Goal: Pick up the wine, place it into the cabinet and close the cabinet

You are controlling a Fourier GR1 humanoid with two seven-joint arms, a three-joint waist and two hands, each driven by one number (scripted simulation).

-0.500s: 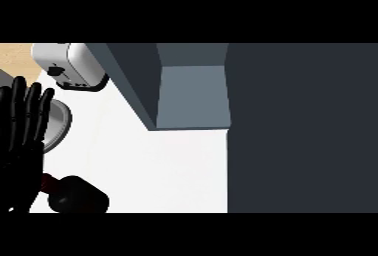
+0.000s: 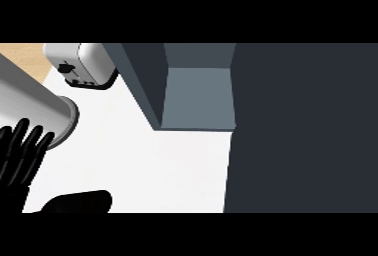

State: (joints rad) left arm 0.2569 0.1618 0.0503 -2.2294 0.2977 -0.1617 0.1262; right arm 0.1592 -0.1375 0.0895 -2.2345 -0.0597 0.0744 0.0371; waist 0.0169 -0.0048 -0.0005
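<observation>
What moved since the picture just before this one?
The black left hand slid down toward the view's lower edge, fingers straight, holding nothing. More of the grey cylinder shows beside it. The silver toaster, the open grey-blue cabinet and the white counter stayed put.

- You see a silver toaster at the top left, standing on the white worktop by its far edge.
- You see a strip of wood-coloured surface in the top left corner, just beside the toaster.
</observation>
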